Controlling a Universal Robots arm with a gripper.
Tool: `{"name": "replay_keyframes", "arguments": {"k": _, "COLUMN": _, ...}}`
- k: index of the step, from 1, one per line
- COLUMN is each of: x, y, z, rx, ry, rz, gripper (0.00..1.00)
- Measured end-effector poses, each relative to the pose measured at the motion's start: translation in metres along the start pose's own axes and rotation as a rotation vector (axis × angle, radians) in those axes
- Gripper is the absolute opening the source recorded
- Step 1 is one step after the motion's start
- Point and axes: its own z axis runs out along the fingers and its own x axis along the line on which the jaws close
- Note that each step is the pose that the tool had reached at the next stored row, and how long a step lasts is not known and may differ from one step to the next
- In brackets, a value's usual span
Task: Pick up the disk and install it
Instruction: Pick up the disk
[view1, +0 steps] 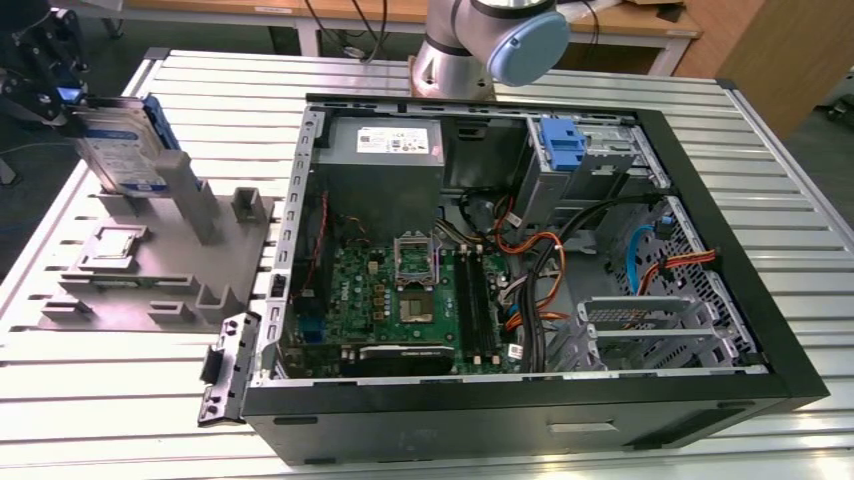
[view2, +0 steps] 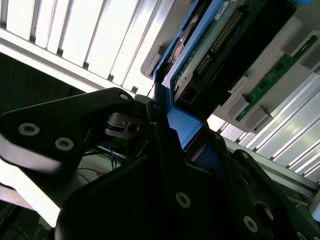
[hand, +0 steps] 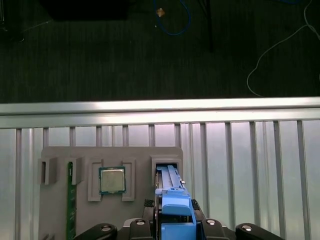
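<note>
The disk (view1: 118, 150) is a silver-grey drive with blue rails. It stands upright at the far end of the grey holder (view1: 167, 290), at the exterior view's left. My gripper (view1: 70, 103) comes at it from above and is shut on its upper end. In the first wrist view the blue rail of the disk (hand: 172, 200) runs from my gripper (hand: 172, 225) down to the holder's slot (hand: 167, 166); whether its lower end still sits in the slot I cannot tell. The second wrist view shows the disk's circuit-board side (view2: 210, 45) between the black fingers (view2: 115, 110).
An open computer case (view1: 747, 330) lies in the middle of the slatted metal table (view1: 94, 400), with a motherboard (view1: 400, 290), cables and a blue latch (view1: 567, 145). The holder also carries a square chip (hand: 111, 180) and a green memory stick (hand: 71, 200). The arm's base (view1: 481, 40) stands behind the case.
</note>
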Motion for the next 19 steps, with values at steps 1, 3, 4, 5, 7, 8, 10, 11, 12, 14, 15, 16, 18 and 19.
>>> {"name": "replay_keyframes", "arguments": {"k": 1, "x": -0.0001, "y": 0.0000, "z": -0.0009, "rx": 0.0000, "ry": 0.0003, "rz": 0.000, "gripper": 0.37}}
{"name": "replay_keyframes", "arguments": {"k": 3, "x": -0.0002, "y": 0.0001, "z": -0.0026, "rx": 0.0001, "ry": 0.0007, "rz": 0.000, "gripper": 0.37}}
{"name": "replay_keyframes", "arguments": {"k": 4, "x": -0.0002, "y": 0.0001, "z": -0.0034, "rx": 0.0000, "ry": 0.0010, "rz": 0.000, "gripper": 0.37}}
{"name": "replay_keyframes", "arguments": {"k": 5, "x": -0.0003, "y": 0.0002, "z": -0.0044, "rx": 0.0001, "ry": 0.0012, "rz": 0.000, "gripper": 0.37}}
{"name": "replay_keyframes", "arguments": {"k": 7, "x": -0.0004, "y": 0.0002, "z": -0.0059, "rx": 0.0002, "ry": 0.0016, "rz": 0.000, "gripper": 0.37}}
{"name": "replay_keyframes", "arguments": {"k": 8, "x": -0.0004, "y": 0.0003, "z": -0.0062, "rx": 0.0003, "ry": 0.0016, "rz": 0.000, "gripper": 0.37}}
{"name": "replay_keyframes", "arguments": {"k": 10, "x": -0.0005, "y": 0.0003, "z": -0.0069, "rx": 0.0002, "ry": 0.0020, "rz": 0.000, "gripper": 0.37}}
{"name": "replay_keyframes", "arguments": {"k": 11, "x": -0.0005, "y": 0.0003, "z": -0.0070, "rx": 0.0002, "ry": 0.0022, "rz": 0.000, "gripper": 0.37}}
{"name": "replay_keyframes", "arguments": {"k": 12, "x": -0.0005, "y": 0.0003, "z": -0.0070, "rx": 0.0002, "ry": 0.0022, "rz": 0.000, "gripper": 0.37}}
{"name": "replay_keyframes", "arguments": {"k": 14, "x": -0.0005, "y": 0.0003, "z": -0.0071, "rx": 0.0001, "ry": 0.0023, "rz": 0.000, "gripper": 0.37}}
{"name": "replay_keyframes", "arguments": {"k": 15, "x": -0.0005, "y": 0.0003, "z": -0.0075, "rx": 0.0000, "ry": 0.0023, "rz": 0.000, "gripper": 0.37}}
{"name": "replay_keyframes", "arguments": {"k": 16, "x": -0.0005, "y": 0.0003, "z": -0.0076, "rx": 0.0001, "ry": 0.0023, "rz": 0.000, "gripper": 0.37}}
{"name": "replay_keyframes", "arguments": {"k": 18, "x": -0.0005, "y": 0.0003, "z": -0.0081, "rx": 0.0001, "ry": 0.0023, "rz": 0.000, "gripper": 0.37}}
{"name": "replay_keyframes", "arguments": {"k": 19, "x": -0.0005, "y": 0.0003, "z": -0.0083, "rx": 0.0001, "ry": 0.0022, "rz": 0.000, "gripper": 0.37}}
